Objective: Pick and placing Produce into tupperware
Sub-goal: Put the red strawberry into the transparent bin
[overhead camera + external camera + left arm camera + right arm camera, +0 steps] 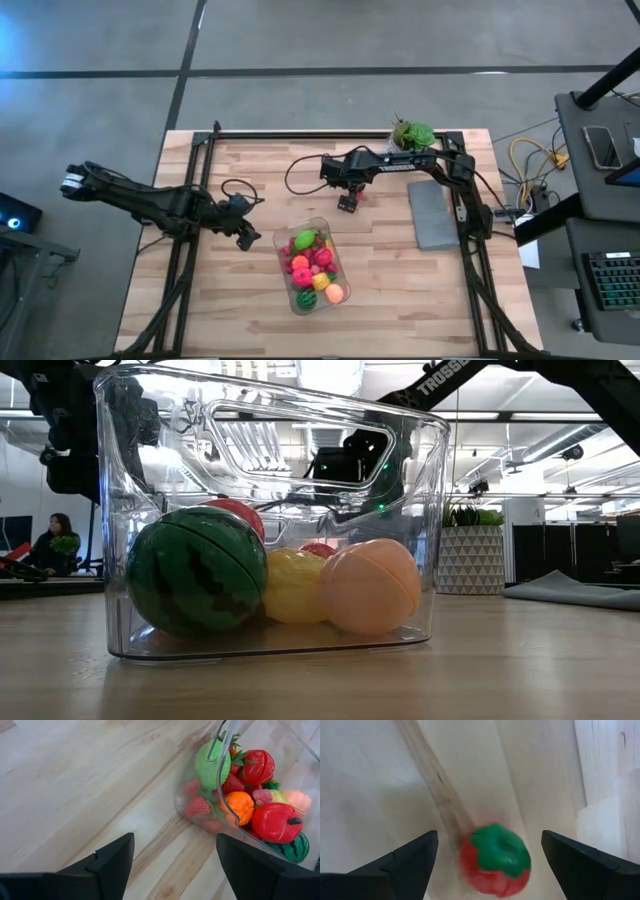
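Note:
A clear tupperware (312,265) stands on the wooden table, near its front middle, holding several toy fruits and vegetables (250,790). In the low view a watermelon (195,572), a yellow piece and a peach-coloured piece show through its wall. One red strawberry with a green cap (495,859) lies on the table behind the tupperware. My right gripper (348,203) hangs open above this strawberry, pointing down, a finger on each side, apart from it. My left gripper (245,236) waits open just left of the tupperware.
A grey cloth (438,212) lies at the table's right. A green potted plant (411,133) stands at the far edge. Black frame rails run along the table's left, right and far sides. Bare wood lies in front of the tupperware.

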### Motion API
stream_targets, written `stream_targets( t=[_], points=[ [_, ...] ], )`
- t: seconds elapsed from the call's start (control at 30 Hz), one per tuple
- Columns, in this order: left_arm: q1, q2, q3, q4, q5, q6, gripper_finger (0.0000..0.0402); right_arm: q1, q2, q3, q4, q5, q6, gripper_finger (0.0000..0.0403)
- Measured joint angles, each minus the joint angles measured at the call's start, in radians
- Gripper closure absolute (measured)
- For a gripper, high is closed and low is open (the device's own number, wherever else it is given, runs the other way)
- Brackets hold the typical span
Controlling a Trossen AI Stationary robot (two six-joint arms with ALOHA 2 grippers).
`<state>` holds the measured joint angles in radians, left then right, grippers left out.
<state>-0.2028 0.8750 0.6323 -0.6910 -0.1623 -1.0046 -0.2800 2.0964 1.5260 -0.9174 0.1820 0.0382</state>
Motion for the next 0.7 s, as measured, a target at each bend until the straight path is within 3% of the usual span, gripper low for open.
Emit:
stream_targets(
  t=[0.27,0.7],
  points=[
    [0.000,0.000,0.000,0.000,0.000,0.000,0.0134,-0.014,-0.003,-0.022,-0.046,-0.007,0.105,0.0055],
    [0.000,0.001,0.000,0.001,0.000,0.016,0.0134,-0.014,-0.007,-0.048,0.008,-0.043,0.014,0.0067]
  ],
)
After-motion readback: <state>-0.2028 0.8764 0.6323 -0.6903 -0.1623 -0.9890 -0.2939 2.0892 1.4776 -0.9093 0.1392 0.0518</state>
